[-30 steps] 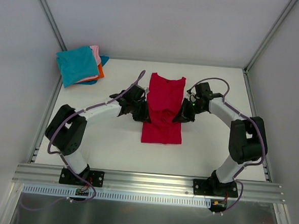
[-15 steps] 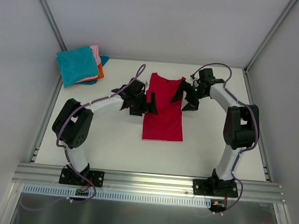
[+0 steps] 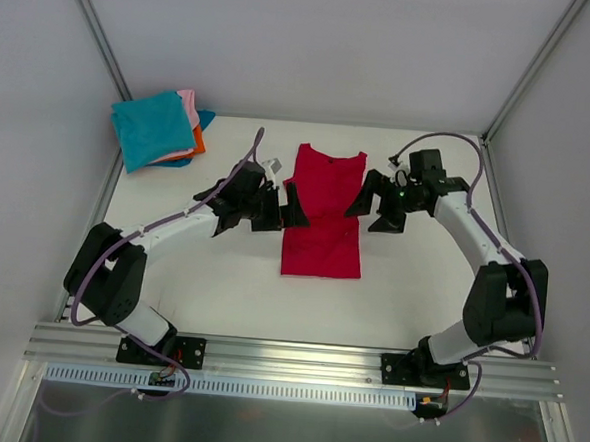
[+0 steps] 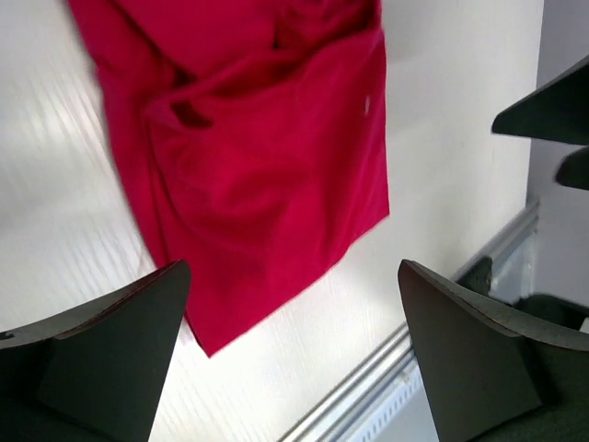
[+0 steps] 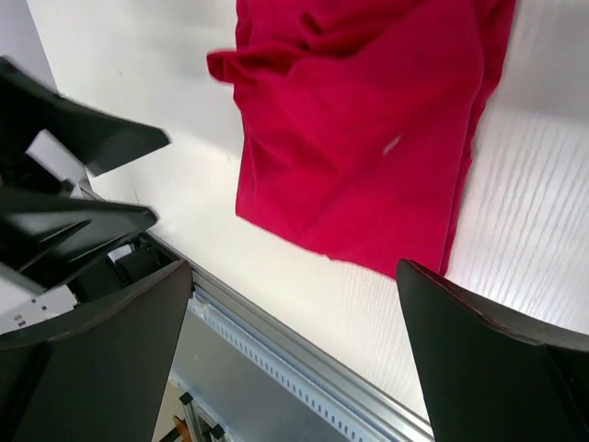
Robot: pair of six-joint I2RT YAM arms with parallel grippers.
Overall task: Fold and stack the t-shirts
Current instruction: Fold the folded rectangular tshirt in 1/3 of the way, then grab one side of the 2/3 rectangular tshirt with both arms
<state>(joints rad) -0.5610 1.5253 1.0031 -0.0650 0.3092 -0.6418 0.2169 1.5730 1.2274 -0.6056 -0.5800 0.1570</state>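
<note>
The left gripper (image 3: 294,207) stands wide apart and holds nothing, poised at the left edge of the red t-shirt (image 3: 323,215); the right gripper (image 3: 364,202) is likewise spread wide and empty, at the shirt's right edge; in both wrist views only cloth, bare desk (image 3: 411,288) and the metal rail at its near edge show between the fingers. The red t-shirt lies mid-desk as a narrow strip, sides already turned in, collar toward the far edge and hem toward the near edge, with a rumpled ridge across its middle; the finished stack (image 3: 158,129), teal on top with pink, orange and blue edges showing beneath, sits at the far left corner, well apart. The lengthwise folds look done, so the step in hand is likely the crosswise fold; that calls for both grippers to pinch one end's two corners evenly and carry it over the other end, keeping the layers aligned; then the bundle must go onto the stack.
</note>
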